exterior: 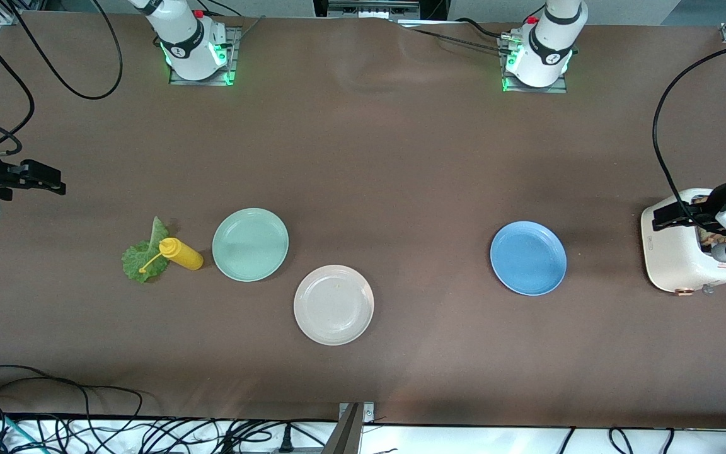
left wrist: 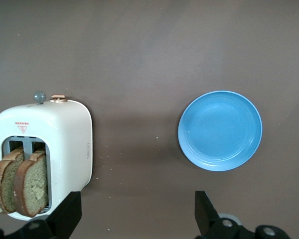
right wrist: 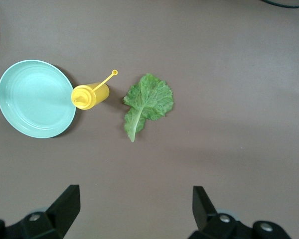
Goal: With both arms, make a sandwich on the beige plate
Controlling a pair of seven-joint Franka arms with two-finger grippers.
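the beige plate (exterior: 333, 305) lies bare, nearest the camera. farther: lettuce leaf (exterior: 144, 257), yellow squeeze bottle (exterior: 181, 253), mint-green plate (exterior: 250, 244), blue plate (exterior: 528, 257). left gripper (left wrist: 137, 216), spread, hangs over the toaster (exterior: 684, 252) holding two bread slices (left wrist: 21, 185). right gripper (right wrist: 134, 214), spread, hovers near the lettuce.

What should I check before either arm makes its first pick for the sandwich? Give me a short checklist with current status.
1. Beige plate bare and ready to receive food: ok.
2. Bread slices reachable: ok, two stand upright in the toaster slots at the left arm's end of the table.
3. Left gripper open and holding nothing: ok, it hangs over the toaster.
4. Lettuce leaf free to pick: ok, lying flat beside the yellow sauce bottle, though the bottle stands very close.
5. Right gripper open and holding nothing: ok, above the table at the right arm's end.
6. Mint-green plate and blue plate kept out of it: ok, both bare.
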